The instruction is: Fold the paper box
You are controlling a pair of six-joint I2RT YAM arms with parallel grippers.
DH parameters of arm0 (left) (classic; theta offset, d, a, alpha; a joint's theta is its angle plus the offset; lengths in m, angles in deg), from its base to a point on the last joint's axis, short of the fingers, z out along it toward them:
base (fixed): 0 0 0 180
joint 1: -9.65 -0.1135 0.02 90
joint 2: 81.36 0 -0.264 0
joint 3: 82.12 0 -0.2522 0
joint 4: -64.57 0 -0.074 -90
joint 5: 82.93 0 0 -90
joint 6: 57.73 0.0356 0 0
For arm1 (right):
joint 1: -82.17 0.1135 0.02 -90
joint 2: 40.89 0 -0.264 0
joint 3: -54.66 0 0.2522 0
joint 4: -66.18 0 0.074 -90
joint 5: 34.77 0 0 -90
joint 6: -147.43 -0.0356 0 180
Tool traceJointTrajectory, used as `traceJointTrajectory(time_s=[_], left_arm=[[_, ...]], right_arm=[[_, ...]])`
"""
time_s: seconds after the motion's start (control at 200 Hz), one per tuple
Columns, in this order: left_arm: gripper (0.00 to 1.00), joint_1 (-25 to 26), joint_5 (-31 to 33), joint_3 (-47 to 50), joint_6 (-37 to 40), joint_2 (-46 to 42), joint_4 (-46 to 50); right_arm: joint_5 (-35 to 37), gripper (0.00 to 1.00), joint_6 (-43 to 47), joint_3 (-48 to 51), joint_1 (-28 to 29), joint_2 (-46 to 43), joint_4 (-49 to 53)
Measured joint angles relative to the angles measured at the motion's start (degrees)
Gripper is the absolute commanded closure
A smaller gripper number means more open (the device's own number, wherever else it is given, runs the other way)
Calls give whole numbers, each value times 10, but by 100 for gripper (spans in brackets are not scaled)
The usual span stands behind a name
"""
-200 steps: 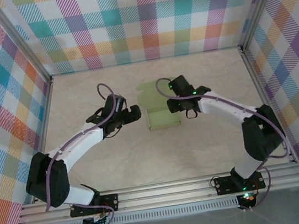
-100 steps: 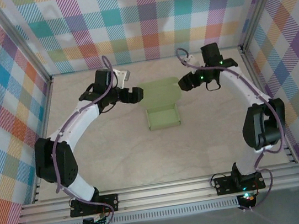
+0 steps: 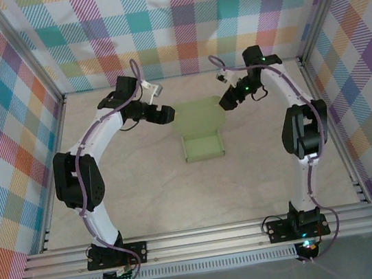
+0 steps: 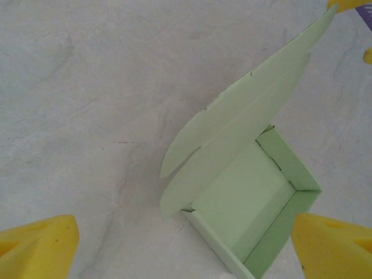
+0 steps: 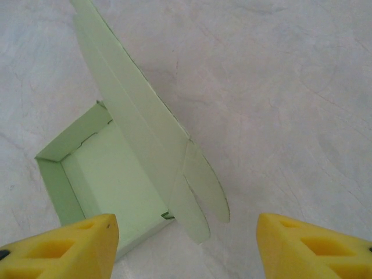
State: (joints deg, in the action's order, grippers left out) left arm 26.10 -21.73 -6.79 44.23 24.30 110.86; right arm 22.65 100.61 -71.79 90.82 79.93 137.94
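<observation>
In the top external view the paper box (image 3: 203, 137) sits at the centre of the table (image 3: 144, 187), slightly toward the upper half of the frame: a pale green tray already formed, with its lid panel raised at the upper edge. The lid's long axis runs left to right across the picture, and the 2 grippers flank its ends. The left gripper (image 3: 162, 115) is just beside the left end and the right gripper (image 3: 227, 99) just beside the right end. Both are about equally near, and from here I cannot tell whether either touches the card. In the left wrist view the left gripper (image 4: 186, 247) has its jaws spread wide with nothing held, its 2 yellow pads (image 4: 40, 244) in the lower corners. The box (image 4: 250, 197) lies to the lower right of centre, apart from them, and its lid rises diagonally toward the upper right corner, with rounded ear flaps at the near end. In the right wrist view the right gripper (image 5: 189, 247) is likewise spread and holding nothing, a yellow pad (image 5: 317, 247) at each lower corner. The tray (image 5: 110, 174) is at lower left and the lid slants from the upper left down to centre, ending in 2 rounded flaps. Closing the lid looks like the step left, and it likely turns on pushing that upright panel down over the tray.
</observation>
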Motion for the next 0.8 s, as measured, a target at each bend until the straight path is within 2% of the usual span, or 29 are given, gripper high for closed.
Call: traceJointTrajectory(time_s=[0.35,0.535,0.61,0.66,0.8], left_arm=[[6,0,-11,0,3,0,4],[6,0,-15,0,3,0,4],[6,0,-16,0,3,0,4],[6,0,-16,0,3,0,4],[6,0,-16,0,3,0,4]], right_arm=[[-9,39,75,-129,10,94,124],[-6,49,90,-148,22,116,152],[-3,57,96,-149,23,118,159],[-1,65,97,-150,24,118,164],[3,71,103,-151,26,118,171]])
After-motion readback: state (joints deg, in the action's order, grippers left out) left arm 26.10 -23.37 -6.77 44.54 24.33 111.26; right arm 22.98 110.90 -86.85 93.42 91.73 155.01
